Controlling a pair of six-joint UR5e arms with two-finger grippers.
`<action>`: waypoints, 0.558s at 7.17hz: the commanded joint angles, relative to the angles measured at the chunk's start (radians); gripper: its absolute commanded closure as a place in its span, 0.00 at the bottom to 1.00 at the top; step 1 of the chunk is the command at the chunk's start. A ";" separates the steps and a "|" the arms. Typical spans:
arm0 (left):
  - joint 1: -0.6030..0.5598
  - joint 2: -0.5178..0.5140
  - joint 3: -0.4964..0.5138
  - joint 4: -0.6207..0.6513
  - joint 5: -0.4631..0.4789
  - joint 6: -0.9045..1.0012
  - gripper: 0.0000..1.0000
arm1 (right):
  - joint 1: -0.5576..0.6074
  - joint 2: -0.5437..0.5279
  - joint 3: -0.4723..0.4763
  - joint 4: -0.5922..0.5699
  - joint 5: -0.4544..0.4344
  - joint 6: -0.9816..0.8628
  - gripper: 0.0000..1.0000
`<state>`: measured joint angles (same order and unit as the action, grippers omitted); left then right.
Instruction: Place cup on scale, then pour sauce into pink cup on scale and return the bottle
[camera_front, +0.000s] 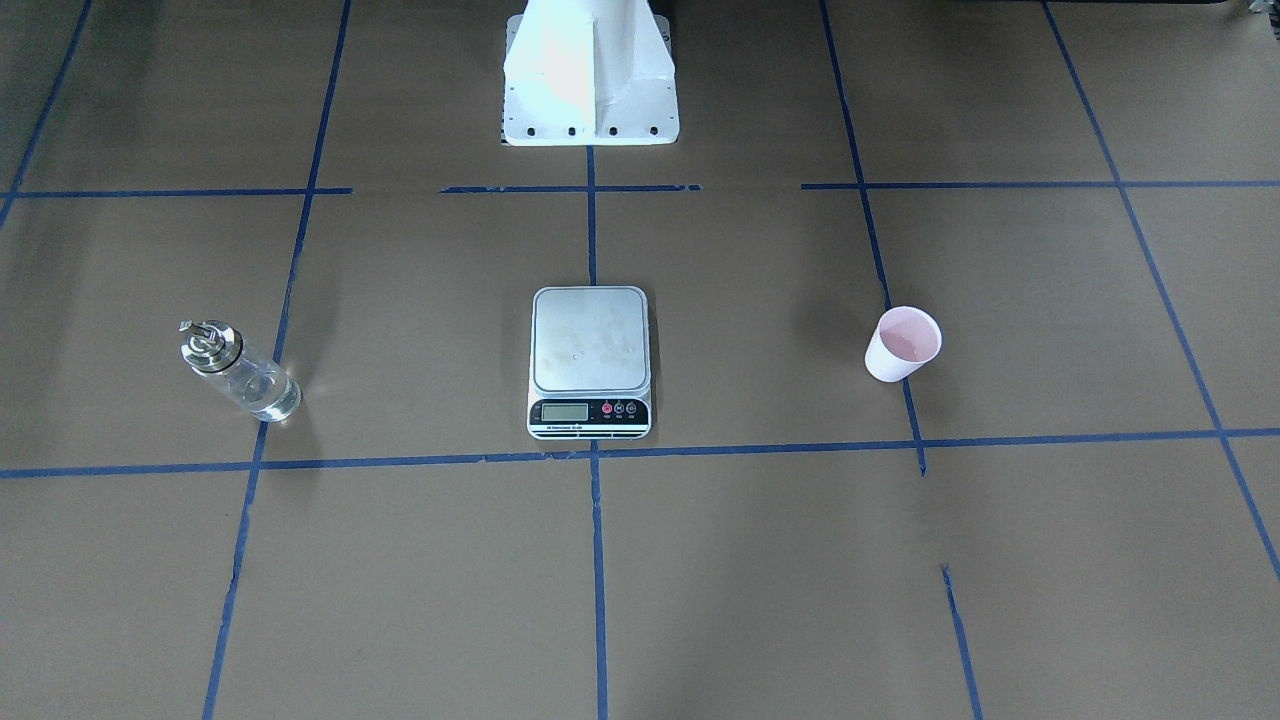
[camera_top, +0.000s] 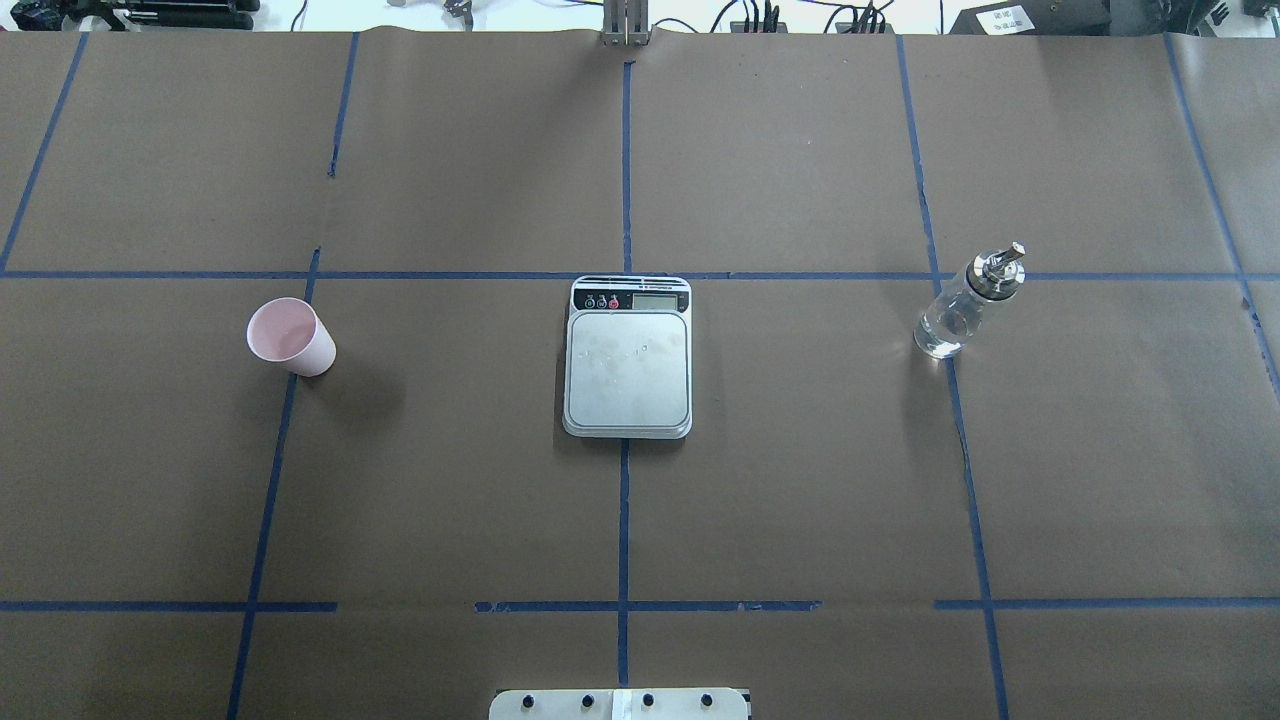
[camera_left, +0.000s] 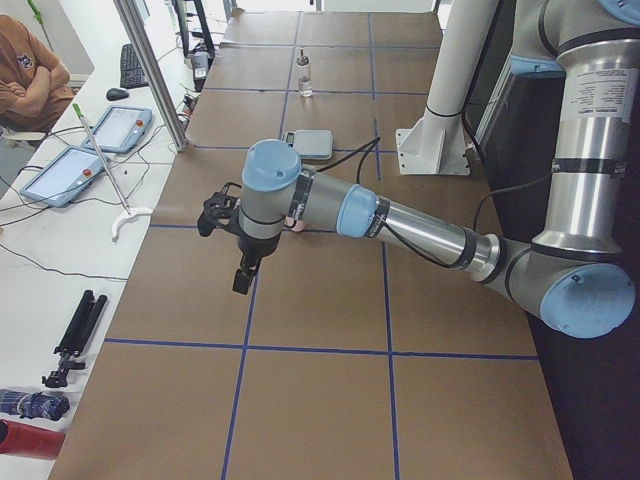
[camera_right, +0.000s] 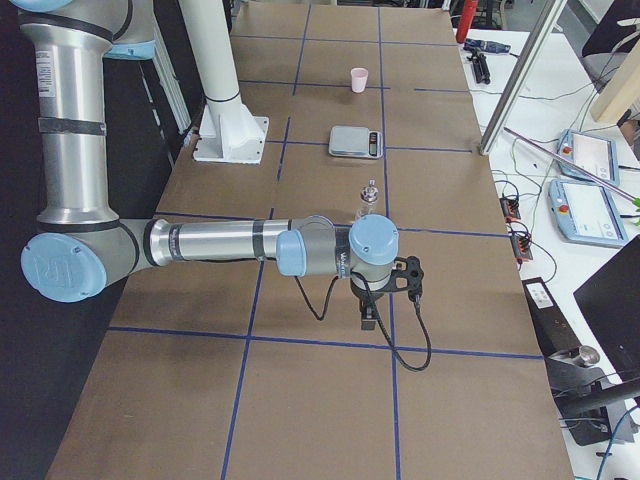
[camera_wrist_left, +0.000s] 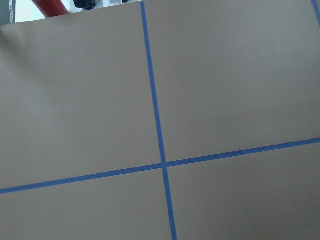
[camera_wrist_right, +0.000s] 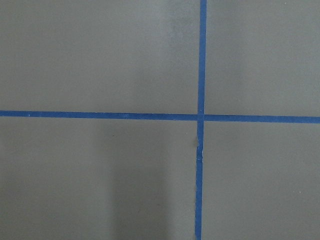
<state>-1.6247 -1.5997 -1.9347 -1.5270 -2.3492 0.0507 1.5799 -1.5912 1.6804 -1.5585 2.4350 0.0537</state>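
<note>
Both the left gripper (camera_left: 243, 278) and the right gripper (camera_right: 368, 318) are open. The pink cup (camera_top: 291, 337) stands upright on the table, well to the robot's left of the digital scale (camera_top: 627, 370). The glass bottle (camera_top: 960, 310) stands well to its right.

2 silver UR5e arms, pale blue joint caps (camera_left: 272, 165).
The left arm (camera_left: 420, 226), mid-frame, has silver tubes and a looping black cable (camera_left: 350, 157); the right arm (camera_right: 220, 243) matches, cable hanging at its wrist; white flanged pedestal (camera_front: 590, 80), top centre, dark bolt holes (camera_front: 572, 131).
</note>
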 joint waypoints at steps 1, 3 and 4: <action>0.098 -0.009 -0.114 -0.010 -0.034 -0.058 0.00 | 0.000 -0.001 0.002 0.000 0.001 0.000 0.00; 0.166 -0.043 -0.125 0.002 -0.073 -0.081 0.00 | 0.000 0.000 0.002 0.000 0.001 0.000 0.00; 0.254 -0.049 -0.128 -0.013 -0.085 -0.277 0.00 | 0.000 0.000 0.002 0.000 0.001 -0.002 0.00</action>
<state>-1.4541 -1.6410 -2.0550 -1.5308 -2.4151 -0.0707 1.5800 -1.5910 1.6832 -1.5585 2.4360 0.0534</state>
